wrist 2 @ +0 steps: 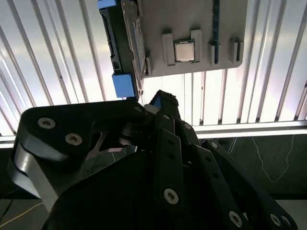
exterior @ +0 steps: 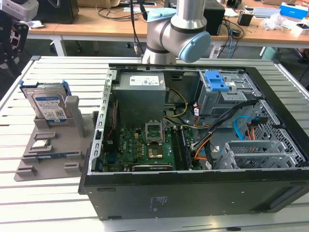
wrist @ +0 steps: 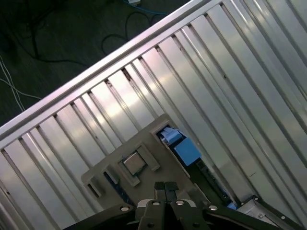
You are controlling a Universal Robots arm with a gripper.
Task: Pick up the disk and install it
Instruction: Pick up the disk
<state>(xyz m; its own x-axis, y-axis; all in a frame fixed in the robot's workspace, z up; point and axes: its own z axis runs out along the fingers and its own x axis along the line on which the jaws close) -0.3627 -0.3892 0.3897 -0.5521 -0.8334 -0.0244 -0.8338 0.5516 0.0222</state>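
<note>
Disk (exterior: 48,104) is seen propped upright in grey holder (exterior: 72,145) on slatted bench (exterior: 29,203); claw (wrist: 165,187) is held over it, pressed together, empty.

Exterior view: scene being viewed from raised spot off arm, near open computer case (exterior: 193,193), lens being aimed down across slatted table (exterior: 29,212). Whole case and grey fixture (exterior: 48,154) being framed from moderate range.

Both wrist views: table being looked down on from behind fingers (wrist: 159,188), along them, fixture lying well beyond fingertips.

Second wrist view: gripper (wrist 2: 161,98) linkage being caught close to lens, fingers being seen from behind.

Fixture, processor chip (wrist: 134,164) and disk (wrist 2: 125,43) being shared by all three views.
</note>
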